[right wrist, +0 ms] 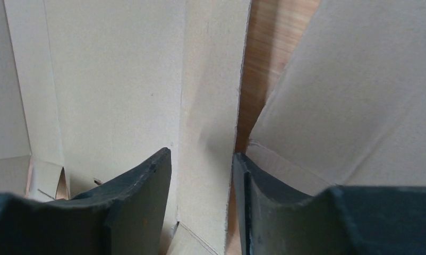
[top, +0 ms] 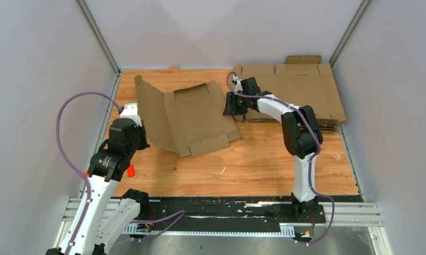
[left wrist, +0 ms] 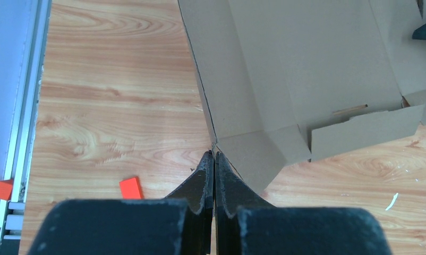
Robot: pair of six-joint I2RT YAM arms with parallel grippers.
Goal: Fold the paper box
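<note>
Purple cabling [top: 67, 106] arched off the left arm. From where I stood, the left gripper [left wrist: 214, 157] had its two black fingers pressed flat together with no gap between them, tips well above the wooden table [top: 264, 159]. Just to the left of those fingers lay a small red-orange block [left wrist: 130, 187]. The fingertips met the near-left corner of the paper box [top: 189, 114], right where its left panel rose from the sheet; whether a sliver of card sat pinched between them I could not tell. Ahead of that gripper and to its right, the box spread out as a single brown die-cut sheet. It lay mostly flat on the table, with its left panel tilted upward and a short flap along its near edge. At the middle of the sheet's right edge hung the right gripper [right wrist: 202, 156], jaws standing partway apart with a narrow strip of the box's card across the gap just beyond the tips. I could not make out whether either finger pressed on it. To the right of that gripper and behind it, a pile of flat cardboard sheets [top: 306, 87] lay in the back right corner, a sliver of bare wood showing between it and the strip.
</note>
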